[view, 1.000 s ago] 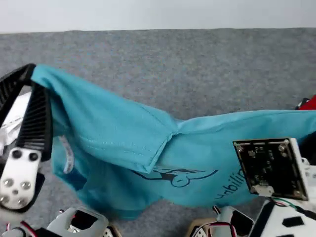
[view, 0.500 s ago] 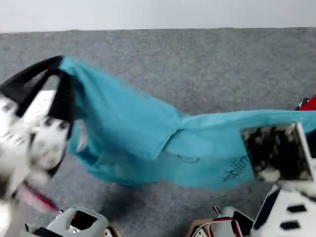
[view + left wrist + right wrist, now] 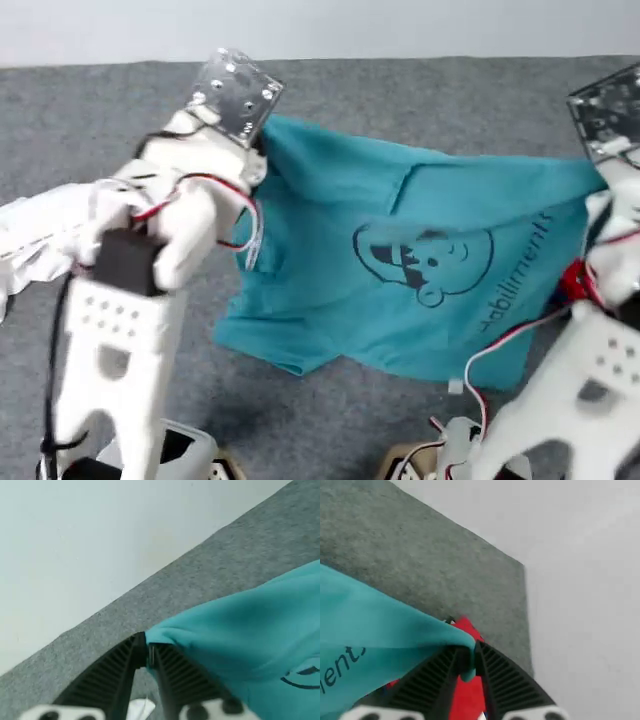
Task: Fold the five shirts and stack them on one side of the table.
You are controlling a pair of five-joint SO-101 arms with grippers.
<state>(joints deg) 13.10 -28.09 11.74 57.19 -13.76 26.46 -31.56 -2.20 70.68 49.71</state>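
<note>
A: Left end effector (image 3: pixel 148 650)?
B: Pinched closed on one corner of the teal T-shirt (image 3: pixel 400 270).
A: Right end effector (image 3: pixel 471 652)?
B: Clamped on the opposite corner. T-shirt stretched between them, print up, from the desk's (image 3: pixel 420 100) middle to its right edge. Red garment (image 3: pixel 469 629) at that edge.

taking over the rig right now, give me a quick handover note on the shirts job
Left gripper: shut on one end of the teal shirt.
Right gripper: shut on the opposite end.
Things: the shirt is spread open between the two arms over the grey table, print facing the high camera and lower hem down by the table. A red garment lies beneath the right gripper near the table edge.
Done: teal shirt lifted and opened out, no fold in it yet.
Left: lay it flat, fold it, stack it to one side, then likely the red one and the rest.
</note>
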